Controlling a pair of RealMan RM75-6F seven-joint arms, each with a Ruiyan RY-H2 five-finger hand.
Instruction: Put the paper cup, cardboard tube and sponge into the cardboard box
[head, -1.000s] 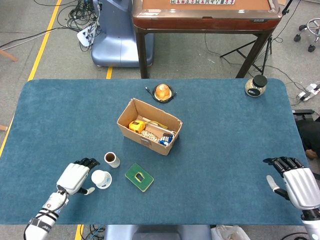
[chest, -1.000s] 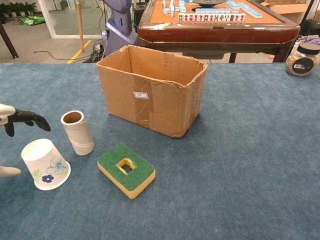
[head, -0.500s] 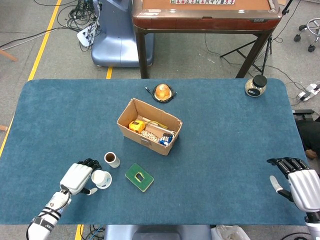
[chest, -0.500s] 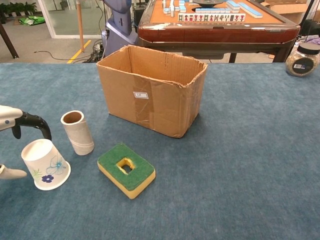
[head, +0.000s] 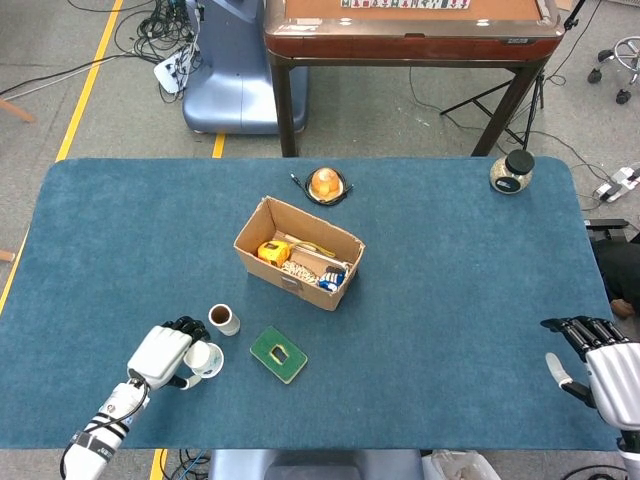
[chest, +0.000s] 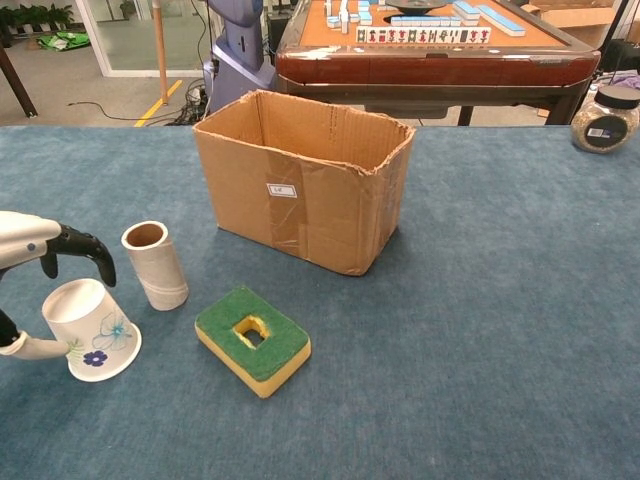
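The white paper cup (head: 205, 358) (chest: 92, 328) stands upside down at the near left, floral print facing the chest view. My left hand (head: 165, 353) (chest: 30, 238) is at its left side; the dark fingers (chest: 85, 250) arch over its top and the thumb lies against its near side, not clearly closed on it. The cardboard tube (head: 224, 319) (chest: 155, 264) stands upright just behind the cup. The green and yellow sponge (head: 278, 354) (chest: 252, 338) lies flat to the right. The open cardboard box (head: 290, 283) (chest: 300, 200) stands mid-table. My right hand (head: 605, 368) hovers open at the near right edge.
Inside the box lie a yellow tape measure (head: 270, 251) and other small items. An orange round object (head: 326, 183) sits behind the box and a lidded jar (head: 512, 171) (chest: 604, 118) at the far right corner. A mahjong table (chest: 430, 50) stands beyond.
My left hand slid right until its fingers arch over the cup and the thumb meets it. My right hand stayed about where it was. Cup, tube and sponge stayed put.
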